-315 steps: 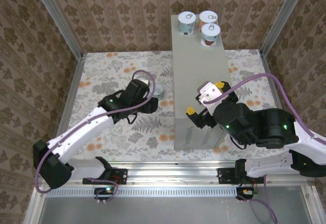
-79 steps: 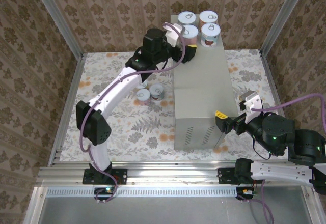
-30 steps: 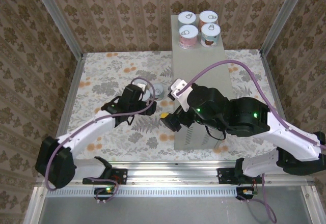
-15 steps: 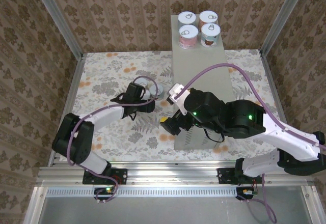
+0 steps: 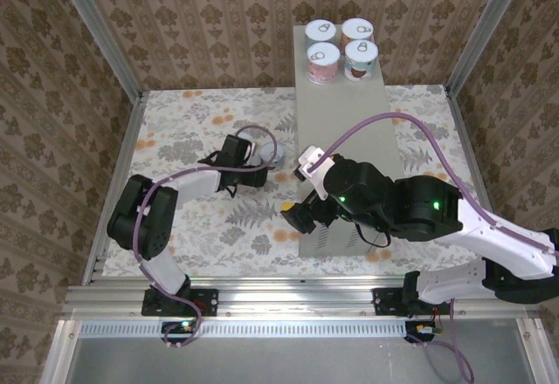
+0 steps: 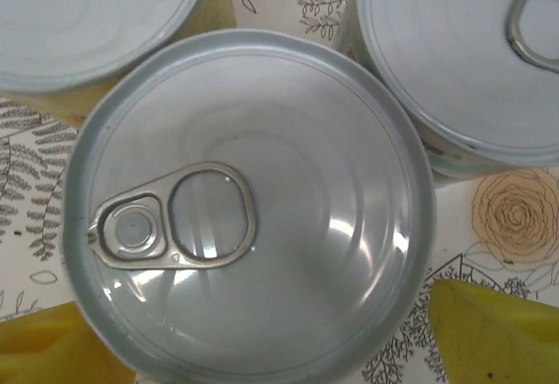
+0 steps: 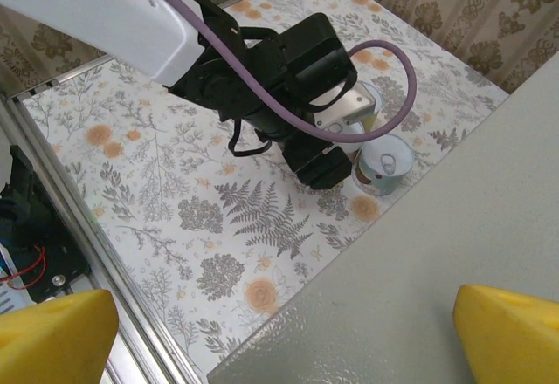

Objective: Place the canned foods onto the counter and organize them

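Note:
Four canned foods [image 5: 323,61] stand in a square at the far end of the grey counter [image 5: 345,131]. On the floral floor left of the counter, my left gripper [image 5: 255,173] is low over more tins. In the left wrist view a silvery pull-tab lid [image 6: 249,205] sits between my yellow fingertips [image 6: 498,332], floor showing beside the right one; the left gripper [image 6: 275,345] is open. A yellow-labelled tin [image 6: 96,17] and a teal tin [image 6: 463,52] stand just beyond. My right gripper [image 5: 295,214] hangs open and empty over the counter's near left edge [image 7: 437,253].
The right wrist view shows the left arm's black wrist [image 7: 297,70] beside a teal-labelled tin [image 7: 384,164] close to the counter's side. Patterned walls and aluminium posts [image 5: 96,30] enclose the floor. The counter's middle stretch is bare metal.
The left arm has folded in and its gripper has slid a little toward the tins by the counter. The right arm has shifted slightly over the counter's near end.

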Controlling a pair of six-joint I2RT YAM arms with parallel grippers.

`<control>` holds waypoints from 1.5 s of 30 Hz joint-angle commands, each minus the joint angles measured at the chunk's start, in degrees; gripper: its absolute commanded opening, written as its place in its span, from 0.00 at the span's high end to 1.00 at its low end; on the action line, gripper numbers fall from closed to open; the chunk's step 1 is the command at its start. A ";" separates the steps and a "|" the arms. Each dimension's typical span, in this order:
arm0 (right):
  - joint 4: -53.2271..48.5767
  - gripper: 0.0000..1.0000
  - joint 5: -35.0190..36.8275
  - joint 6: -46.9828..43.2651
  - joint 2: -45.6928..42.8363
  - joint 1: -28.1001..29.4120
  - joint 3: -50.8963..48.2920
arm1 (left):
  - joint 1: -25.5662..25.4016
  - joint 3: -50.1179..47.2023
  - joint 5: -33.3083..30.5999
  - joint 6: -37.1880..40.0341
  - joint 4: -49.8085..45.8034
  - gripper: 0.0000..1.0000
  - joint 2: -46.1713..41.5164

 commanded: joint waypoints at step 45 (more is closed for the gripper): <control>1.15 0.00 -2.67 2.18 -7.01 0.93 -5.28 | -4.90 -9.83 -3.20 0.38 -7.96 0.31 -26.87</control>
